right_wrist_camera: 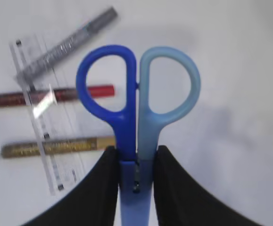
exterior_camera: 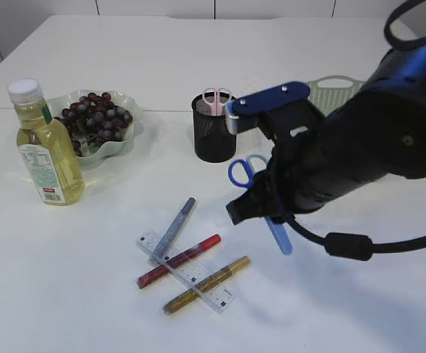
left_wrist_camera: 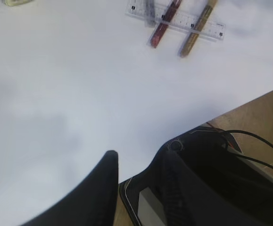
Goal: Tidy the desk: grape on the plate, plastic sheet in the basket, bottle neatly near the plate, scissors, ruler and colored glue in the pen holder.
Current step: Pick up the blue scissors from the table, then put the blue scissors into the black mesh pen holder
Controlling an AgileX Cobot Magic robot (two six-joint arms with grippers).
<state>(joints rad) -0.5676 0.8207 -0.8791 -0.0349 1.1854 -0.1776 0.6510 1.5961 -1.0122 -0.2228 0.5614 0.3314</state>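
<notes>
Right claw (right_wrist_camera: 136, 165) clamped on blue scissors (right_wrist_camera: 137, 94), gripping just below the handle loops; loops stick out ahead of the fingers (right_wrist_camera: 103, 188), sheath end trails behind. In the exterior view the scissors (exterior_camera: 260, 195) hang above the tabletop (exterior_camera: 87, 309), right of the pen holder (exterior_camera: 214, 132), not touching it. Left claw (left_wrist_camera: 136, 162) raised at the near tabletop edge, fingers apart, nothing between them, well away from all items.

Counts: 2 scissors, the blue pair in the claw and a pink pair (exterior_camera: 216, 99) already standing in the pen holder. 3 glue pens: grey (exterior_camera: 174, 226), red (exterior_camera: 179, 260), gold (exterior_camera: 207, 284). 1 clear ruler (exterior_camera: 198, 278), lying across the pens, in front of the pen holder. 1 bottle (exterior_camera: 47, 151) upright, just beside the plate (exterior_camera: 113, 143) at left. 1 grape bunch (exterior_camera: 95, 116) on the plate. 1 basket (exterior_camera: 334, 88) behind the right arm, mostly hidden.
</notes>
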